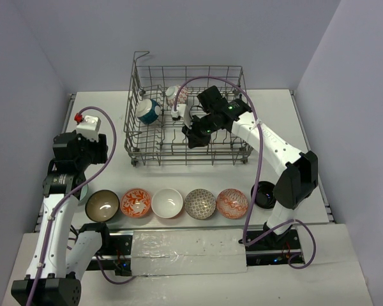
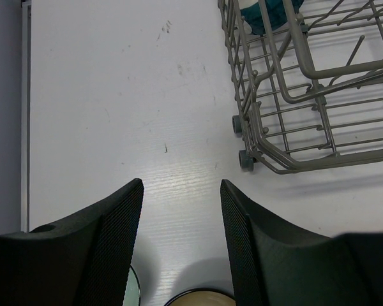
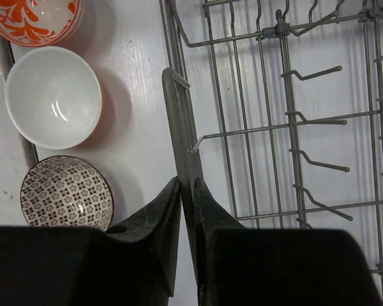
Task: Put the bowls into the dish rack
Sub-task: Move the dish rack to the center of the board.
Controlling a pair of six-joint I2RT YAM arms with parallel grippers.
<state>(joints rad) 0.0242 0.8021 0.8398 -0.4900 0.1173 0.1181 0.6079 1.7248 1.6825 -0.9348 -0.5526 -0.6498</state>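
The grey wire dish rack (image 1: 135,95) stands at the back of the table, with a teal bowl (image 1: 147,111) and a pale patterned bowl (image 1: 177,95) inside on its left. My right gripper (image 3: 186,182) is shut on the rack's near rim wire (image 3: 179,121). In front of the rack runs a row of bowls: brown (image 1: 103,205), orange-patterned (image 1: 136,203), white (image 1: 167,203), grey-patterned (image 1: 200,203), red-patterned (image 1: 232,203) and black (image 1: 264,194). My left gripper (image 2: 182,191) hangs open over bare table, above the brown bowl (image 2: 198,298) and a pale green bowl (image 2: 135,290).
The rack's front left corner (image 2: 249,156) rests on small rollers right of my left gripper. A strip of silver tape (image 1: 188,252) covers the near edge between the arm bases. Walls close the table in on the left, back and right.
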